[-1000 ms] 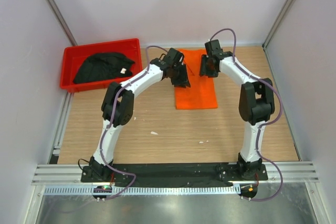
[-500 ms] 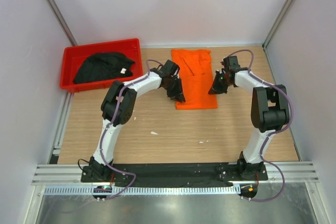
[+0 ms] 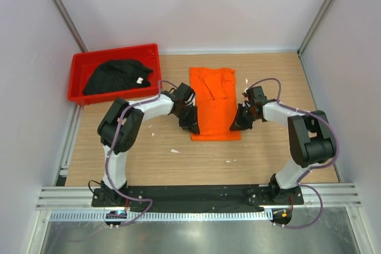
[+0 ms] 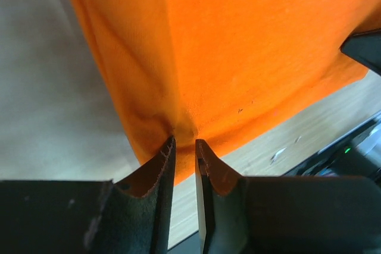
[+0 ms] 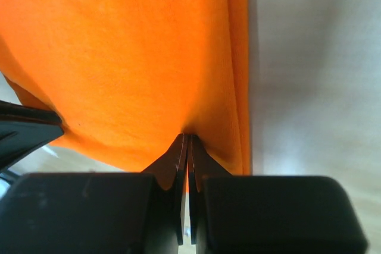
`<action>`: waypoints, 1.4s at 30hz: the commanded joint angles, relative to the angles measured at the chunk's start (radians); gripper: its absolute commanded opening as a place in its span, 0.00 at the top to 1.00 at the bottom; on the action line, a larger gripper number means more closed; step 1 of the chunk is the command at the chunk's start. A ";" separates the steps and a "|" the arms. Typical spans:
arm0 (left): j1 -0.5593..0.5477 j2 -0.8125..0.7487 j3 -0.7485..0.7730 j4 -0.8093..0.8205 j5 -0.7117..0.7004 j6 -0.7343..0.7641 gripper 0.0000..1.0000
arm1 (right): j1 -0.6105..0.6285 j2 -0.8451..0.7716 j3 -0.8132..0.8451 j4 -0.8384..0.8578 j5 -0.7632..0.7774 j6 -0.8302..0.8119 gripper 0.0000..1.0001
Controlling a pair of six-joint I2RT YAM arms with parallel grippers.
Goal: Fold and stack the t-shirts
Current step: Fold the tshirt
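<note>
The orange t-shirt point(image 3: 214, 96) lies on the wooden table as a long folded strip running from far to near. My left gripper point(image 3: 191, 124) is shut on its near-left corner, where the cloth puckers between the tips in the left wrist view point(image 4: 184, 141). My right gripper point(image 3: 236, 124) is shut on the near-right corner, its jaws pressed together on the cloth in the right wrist view point(image 5: 188, 136). The black t-shirt point(image 3: 114, 75), with its small white tag point(image 3: 140, 80), lies bunched in the red bin.
The red bin point(image 3: 79, 68) stands at the far left of the table. Walls close in the left, right and far sides. A few small white scraps point(image 3: 174, 150) lie on the wood near the shirt's front edge.
Both grippers have moved from the shirt's middle toward the near edge. The orange t-shirt has slid nearer and slightly left with them.
</note>
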 commanded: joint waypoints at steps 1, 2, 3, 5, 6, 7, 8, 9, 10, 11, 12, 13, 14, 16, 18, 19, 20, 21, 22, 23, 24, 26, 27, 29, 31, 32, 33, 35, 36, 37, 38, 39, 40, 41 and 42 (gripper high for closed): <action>-0.043 -0.099 -0.203 -0.045 -0.014 0.054 0.79 | 0.053 -0.122 -0.093 -0.038 0.027 0.047 0.93; -0.056 -0.171 -0.239 -0.041 -0.010 0.054 0.78 | 0.059 -0.153 -0.131 -0.059 0.026 0.071 0.93; -0.078 -0.207 -0.276 -0.037 -0.008 0.057 0.77 | 0.061 -0.185 -0.148 -0.065 0.016 0.088 0.92; -0.092 -0.314 -0.345 -0.042 0.000 0.057 0.71 | 0.059 -0.289 -0.174 -0.100 0.021 0.103 0.92; -0.094 -0.345 -0.357 -0.045 0.022 0.054 0.69 | 0.061 -0.322 -0.171 -0.116 0.021 0.110 0.90; -0.092 -0.377 -0.359 -0.059 0.024 0.057 0.66 | 0.061 -0.364 -0.163 -0.139 0.026 0.111 0.89; -0.092 -0.402 -0.337 -0.076 0.021 0.061 0.63 | 0.061 -0.378 -0.145 -0.144 0.035 0.113 0.86; -0.091 -0.440 -0.319 -0.105 0.007 0.067 0.62 | 0.061 -0.385 -0.136 -0.141 0.033 0.116 0.81; -0.089 -0.453 -0.299 -0.114 0.001 0.071 0.61 | 0.059 -0.376 -0.127 -0.122 0.027 0.116 0.78; -0.080 -0.457 -0.261 -0.120 -0.002 0.075 0.61 | 0.059 -0.362 -0.096 -0.116 0.024 0.116 0.75; -0.074 -0.456 -0.241 -0.125 -0.006 0.077 0.61 | 0.059 -0.342 -0.076 -0.113 0.021 0.119 0.75; -0.065 -0.450 -0.225 -0.126 -0.013 0.080 0.62 | 0.059 -0.289 -0.058 -0.101 0.012 0.123 0.75; -0.038 -0.437 -0.212 -0.126 -0.013 0.078 0.63 | 0.058 -0.265 -0.027 -0.084 -0.003 0.130 0.75; -0.002 -0.396 -0.188 -0.107 0.010 0.077 0.67 | 0.059 -0.218 -0.010 -0.015 -0.045 0.166 0.75; 0.053 -0.368 -0.192 -0.068 0.024 0.071 0.71 | 0.061 -0.164 0.001 0.033 -0.088 0.189 0.82; 0.087 -0.336 -0.190 -0.054 0.056 0.068 0.74 | 0.061 -0.146 0.005 0.071 -0.100 0.211 0.84; 0.101 -0.322 -0.187 -0.047 0.067 0.066 0.74 | 0.061 -0.109 0.016 0.088 -0.114 0.222 0.88; 0.111 -0.307 -0.176 -0.031 0.076 0.068 0.75 | 0.061 -0.093 0.021 0.108 -0.147 0.232 0.90; 0.121 -0.284 -0.170 -0.022 0.084 0.071 0.75 | 0.061 -0.078 0.024 0.144 -0.158 0.249 0.90; 0.131 -0.269 -0.162 -0.025 0.082 0.078 0.76 | 0.062 -0.064 0.028 0.160 -0.168 0.269 0.92; 0.138 -0.259 -0.153 -0.024 0.084 0.078 0.76 | 0.062 -0.035 0.031 0.171 -0.177 0.274 0.92; 0.150 -0.230 -0.136 -0.024 0.073 0.081 0.76 | 0.062 -0.007 0.044 0.178 -0.180 0.269 0.92; 0.153 -0.224 -0.135 -0.018 0.069 0.081 0.76 | 0.061 0.011 0.048 0.175 -0.172 0.263 0.92; 0.164 -0.190 -0.130 -0.007 0.066 0.081 0.76 | 0.058 0.028 0.048 0.185 -0.145 0.254 0.93; 0.171 -0.161 -0.120 -0.005 0.063 0.089 0.77 | 0.041 0.064 0.045 0.200 -0.132 0.242 0.93; 0.176 -0.141 -0.110 -0.010 0.053 0.095 0.77 | 0.033 0.080 0.044 0.201 -0.131 0.237 0.93; 0.179 -0.132 -0.106 -0.010 0.031 0.107 0.77 | 0.018 0.095 0.047 0.212 -0.131 0.229 0.93; 0.190 -0.108 -0.083 -0.020 0.009 0.124 0.77 | -0.001 0.140 0.053 0.212 -0.113 0.211 0.93; 0.194 -0.089 -0.074 -0.042 -0.003 0.144 0.77 | -0.010 0.155 0.059 0.208 -0.106 0.187 0.93; 0.197 -0.083 -0.066 -0.053 -0.026 0.155 0.78 | -0.030 0.167 0.065 0.191 -0.105 0.174 0.93; 0.197 -0.081 -0.054 -0.076 -0.040 0.166 0.77 | -0.039 0.186 0.085 0.176 -0.105 0.160 0.92; 0.197 -0.091 -0.047 -0.089 -0.052 0.178 0.77 | -0.047 0.184 0.094 0.133 -0.100 0.147 0.92; 0.197 -0.103 -0.043 -0.102 -0.072 0.199 0.75 | -0.056 0.180 0.125 0.099 -0.093 0.109 0.91; 0.197 -0.117 -0.038 -0.119 -0.089 0.210 0.73 | -0.056 0.146 0.143 0.058 -0.076 0.081 0.89; 0.197 -0.139 -0.028 -0.167 -0.105 0.218 0.70 | -0.056 0.126 0.165 0.006 -0.013 0.055 0.88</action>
